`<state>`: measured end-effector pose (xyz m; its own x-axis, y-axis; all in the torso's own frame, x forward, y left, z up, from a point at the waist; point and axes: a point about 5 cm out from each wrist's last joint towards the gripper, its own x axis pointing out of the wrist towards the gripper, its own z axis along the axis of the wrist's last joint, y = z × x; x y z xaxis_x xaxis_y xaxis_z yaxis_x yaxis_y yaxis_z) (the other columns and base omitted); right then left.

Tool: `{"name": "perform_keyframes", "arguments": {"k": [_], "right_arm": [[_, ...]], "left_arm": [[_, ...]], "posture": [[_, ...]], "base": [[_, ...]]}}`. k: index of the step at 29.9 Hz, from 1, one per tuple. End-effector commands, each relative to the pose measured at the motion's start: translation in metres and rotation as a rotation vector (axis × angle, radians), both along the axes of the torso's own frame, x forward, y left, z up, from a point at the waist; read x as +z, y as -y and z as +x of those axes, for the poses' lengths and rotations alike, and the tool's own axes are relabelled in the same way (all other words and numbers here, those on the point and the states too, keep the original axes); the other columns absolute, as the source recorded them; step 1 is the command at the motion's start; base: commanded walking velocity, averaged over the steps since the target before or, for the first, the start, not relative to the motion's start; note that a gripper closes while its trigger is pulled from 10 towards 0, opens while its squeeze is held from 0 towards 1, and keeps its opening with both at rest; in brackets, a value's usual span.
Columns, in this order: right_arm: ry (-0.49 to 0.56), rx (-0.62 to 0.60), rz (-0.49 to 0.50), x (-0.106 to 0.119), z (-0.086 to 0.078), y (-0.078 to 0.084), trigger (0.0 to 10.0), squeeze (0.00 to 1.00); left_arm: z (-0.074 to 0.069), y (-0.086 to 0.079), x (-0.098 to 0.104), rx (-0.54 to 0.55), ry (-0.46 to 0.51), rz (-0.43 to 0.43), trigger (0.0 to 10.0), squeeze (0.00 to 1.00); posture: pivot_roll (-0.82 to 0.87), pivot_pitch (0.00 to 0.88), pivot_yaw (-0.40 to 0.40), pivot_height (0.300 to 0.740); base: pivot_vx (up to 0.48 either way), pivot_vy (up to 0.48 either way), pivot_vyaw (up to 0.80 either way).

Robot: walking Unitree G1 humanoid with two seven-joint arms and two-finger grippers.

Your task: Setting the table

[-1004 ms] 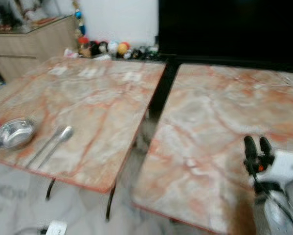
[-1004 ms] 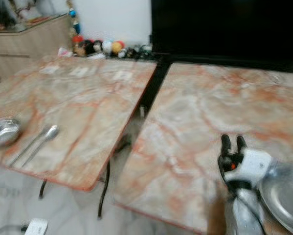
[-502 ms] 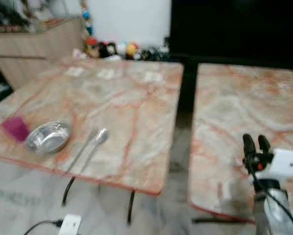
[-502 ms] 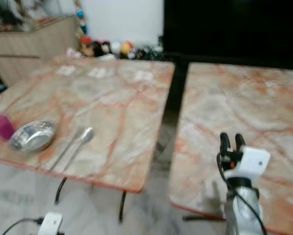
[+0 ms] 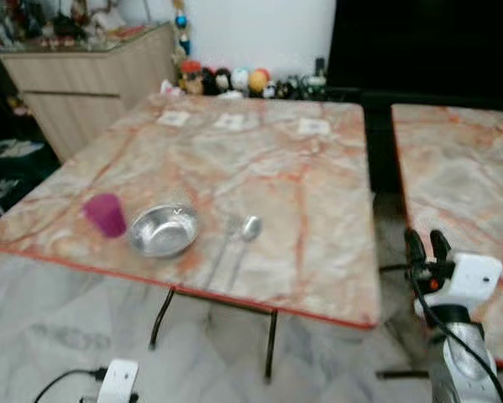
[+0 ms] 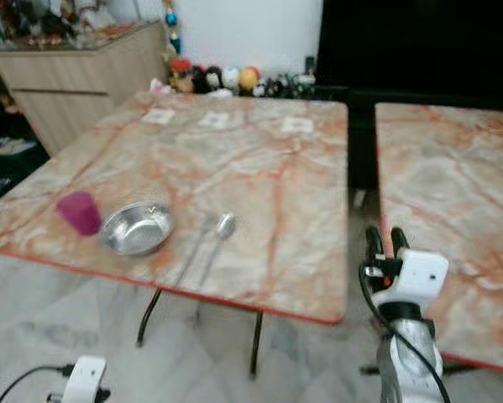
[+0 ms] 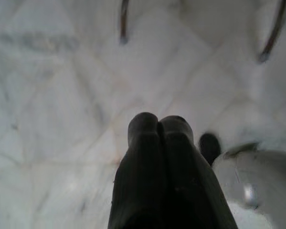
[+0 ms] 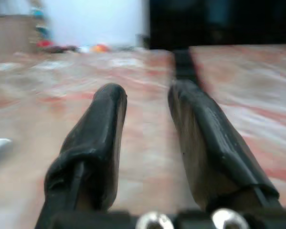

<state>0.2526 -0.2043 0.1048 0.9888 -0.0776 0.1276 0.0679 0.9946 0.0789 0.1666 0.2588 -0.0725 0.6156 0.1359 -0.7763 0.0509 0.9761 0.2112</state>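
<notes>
A marble-patterned table (image 5: 301,168) stands ahead on the left. Near its front edge lie a magenta cup (image 5: 105,214), a steel bowl (image 5: 163,231), and a spoon (image 5: 244,235) beside what looks like a fork (image 5: 226,231). My right gripper (image 5: 427,245) is raised at the lower right, in front of the gap between the two tables, fingers (image 8: 92,143) open with nothing between them. My left gripper (image 7: 157,125) hangs idle over the floor, fingers pressed together and holding nothing.
A second marble table (image 5: 461,168) stands to the right across a dark gap. Three small white cards (image 5: 234,122) lie at the first table's far edge. A wooden cabinet (image 5: 91,84) and toy figures (image 5: 234,81) line the back wall. The white housing of my left gripper hangs over the marble floor.
The camera has swung left, so the left table with its cup, bowl and cutlery has slid toward the centre. My right gripper keeps its raised pose.
</notes>
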Motion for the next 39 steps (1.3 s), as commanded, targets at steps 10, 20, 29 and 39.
{"name": "perform_keyframes", "arguments": {"k": [10, 20, 29, 39], "right_arm": [[0.008, -0.010, -0.008, 0.001, -0.004, 0.002, 10.0, 0.00], [0.003, -0.001, -0.002, -0.001, -0.006, -0.002, 10.0, 0.00], [0.009, 0.005, -0.001, 0.001, -0.003, -0.003, 10.0, 0.00], [0.007, -0.023, 0.030, 0.002, 0.005, 0.002, 10.0, 0.00]], "left_arm": [[0.001, 0.003, -0.001, -0.010, -0.001, -0.007, 10.0, 0.00], [0.002, -0.007, 0.003, -0.009, -0.003, 0.005, 10.0, 0.00], [-0.004, -0.010, 0.001, 0.002, -0.022, 0.015, 10.0, 0.00], [-0.019, 0.001, -0.008, 0.013, -0.025, -0.006, 10.0, 0.00]], "posture": [[0.00, 0.000, 0.018, 0.740], [0.01, 0.000, 0.024, 0.740], [0.02, 0.000, 0.021, 0.740], [0.03, 0.000, 0.016, 0.740]], "base": [[0.000, 0.480, 0.00], [0.000, 0.480, 0.00], [0.000, 0.383, 0.00], [0.000, 0.000, 0.00]]}}
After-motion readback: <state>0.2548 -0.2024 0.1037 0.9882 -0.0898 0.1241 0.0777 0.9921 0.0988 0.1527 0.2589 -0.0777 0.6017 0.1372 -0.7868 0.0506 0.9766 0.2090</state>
